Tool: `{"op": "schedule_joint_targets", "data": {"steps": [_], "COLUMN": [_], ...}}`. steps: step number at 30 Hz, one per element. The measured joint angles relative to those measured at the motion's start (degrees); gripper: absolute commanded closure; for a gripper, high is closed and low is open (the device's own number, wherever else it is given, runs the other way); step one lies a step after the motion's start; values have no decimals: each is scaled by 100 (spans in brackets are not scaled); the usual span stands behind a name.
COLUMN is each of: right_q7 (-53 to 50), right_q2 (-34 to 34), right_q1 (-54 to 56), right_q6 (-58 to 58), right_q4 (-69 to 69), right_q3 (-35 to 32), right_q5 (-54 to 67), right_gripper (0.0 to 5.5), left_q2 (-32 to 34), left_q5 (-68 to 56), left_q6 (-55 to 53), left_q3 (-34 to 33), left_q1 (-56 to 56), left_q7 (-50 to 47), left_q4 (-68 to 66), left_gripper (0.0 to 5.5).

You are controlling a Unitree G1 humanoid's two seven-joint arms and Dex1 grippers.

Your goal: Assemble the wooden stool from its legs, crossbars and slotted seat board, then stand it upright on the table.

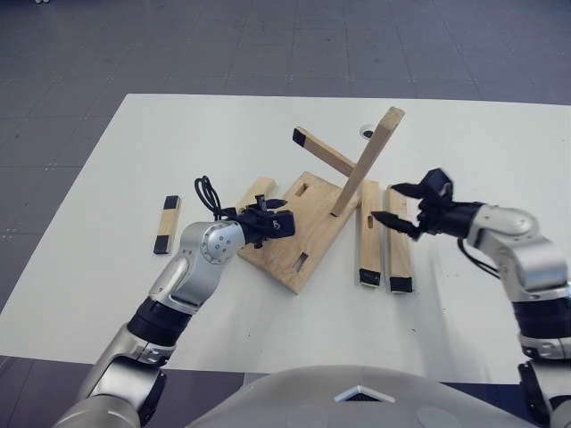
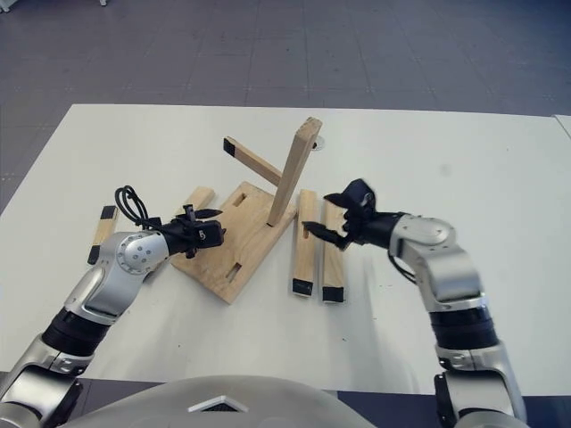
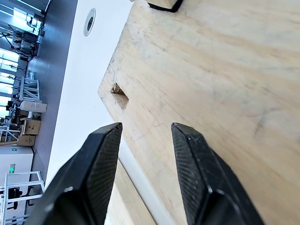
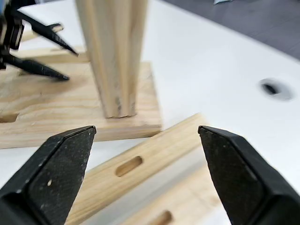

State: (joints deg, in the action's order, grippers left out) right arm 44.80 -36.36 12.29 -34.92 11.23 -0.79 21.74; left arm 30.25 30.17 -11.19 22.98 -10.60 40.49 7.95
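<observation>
Head views: the seat board (image 1: 299, 234) is seen flat on the white table (image 1: 107, 178). One leg (image 1: 368, 165) stands tilted in a slot at the board's far right, and a crossbar (image 1: 323, 152) juts from it toward the left. Two loose legs (image 1: 368, 234) are laid side by side just right of the board. A short piece (image 1: 166, 225) lies well apart on the left.

Left wrist view: the board's grain and an open slot (image 3: 119, 93) are shown close. The left gripper (image 1: 284, 217) is held over the board's left corner, fingers (image 3: 101, 173) moderately parted with nothing clamped. Contact with the board cannot be told.

Right wrist view: the standing leg's foot is seen seated in the board. It is framed, farther off, between the widely spread fingers (image 4: 56, 168) of the right gripper (image 1: 384, 201). A slotted loose leg lies nearer.
</observation>
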Motion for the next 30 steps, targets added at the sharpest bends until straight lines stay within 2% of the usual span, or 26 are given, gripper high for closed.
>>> {"op": "schedule_joint_targets", "data": {"steps": [2, 4, 5, 7, 10, 14, 20, 30], "right_q7": [-405, -1013, -1218, -1651, -2029, -2302, -2307, -2229], "right_q2": [-33, 81, 223, 729, 1473, 1896, 2081, 2182], "right_q1": [548, 1686, 2033, 2666, 3092, 3282, 3578, 3436], "right_q6": [-467, -998, -1176, -1521, -1788, -1708, -1429, -1406], "right_q4": [59, 184, 239, 325, 410, 260, -136, -243], "right_q3": [-596, -1174, -1258, -1203, -754, -477, -375, -107], "right_q5": [309, 749, 913, 1228, 1461, 1395, 1286, 1227], "right_gripper": [147, 185, 201, 201, 201, 201, 201, 201], "left_q2": [-50, -75, -72, -51, -35, -31, -24, -22], "left_q5": [16, 29, 39, 44, 29, 16, 16, 23], "left_q6": [-70, -119, -130, -170, -171, -196, -234, -232], "left_q3": [32, 77, 85, 81, 78, 83, 79, 82], "left_q1": [-24, -50, -53, -64, -92, -83, -3, 16], "left_q7": [-83, -118, -123, -118, -97, -99, -111, -131], "left_q4": [-27, -25, -24, 8, 30, 95, 182, 194], "left_gripper": [354, 354, 354, 354, 354, 354, 354, 354]}}
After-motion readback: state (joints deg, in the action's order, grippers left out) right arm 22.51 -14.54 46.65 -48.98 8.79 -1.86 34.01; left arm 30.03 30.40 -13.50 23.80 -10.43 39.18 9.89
